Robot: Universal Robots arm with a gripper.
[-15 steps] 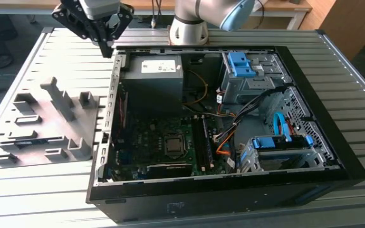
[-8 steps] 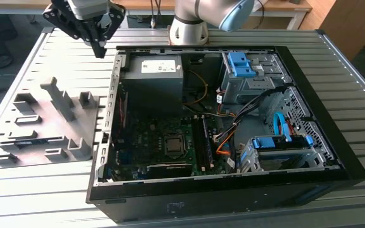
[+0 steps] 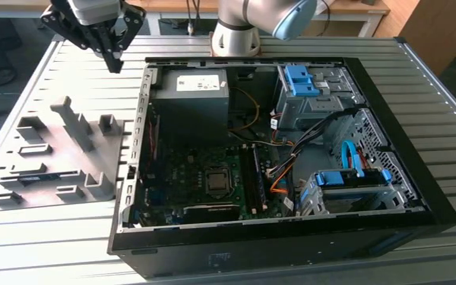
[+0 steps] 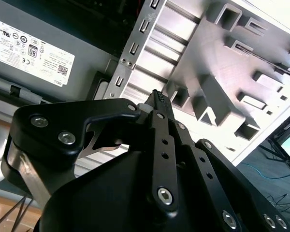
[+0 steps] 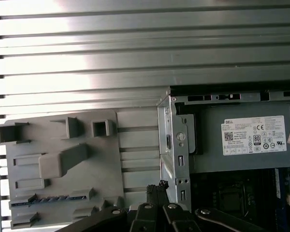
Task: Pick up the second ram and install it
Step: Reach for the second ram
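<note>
The second ram (image 3: 42, 176) is a thin dark stick lying in a slot of the grey holder tray (image 3: 46, 205), on the exterior view's left. In the first wrist view the ram (image 5: 48, 199) shows bluish chips between two grey blocks of the tray (image 5: 111, 174). My gripper (image 3: 116, 66) hangs high above the table, between the tray and the open computer case (image 3: 142, 119), well apart from the ram. Its black fingers are shut with nothing between them, as seen in both wrist views (image 4: 157, 95) (image 5: 157, 186).
The case lies open with the motherboard's processor socket (image 3: 214, 178) at its middle. A grey power supply (image 3: 190, 89) (image 5: 251, 140) sits at the case's far end, with blue drive brackets (image 3: 301, 80) and cables on the exterior view's right. The ribbed metal table (image 3: 54, 249) surrounds everything.
</note>
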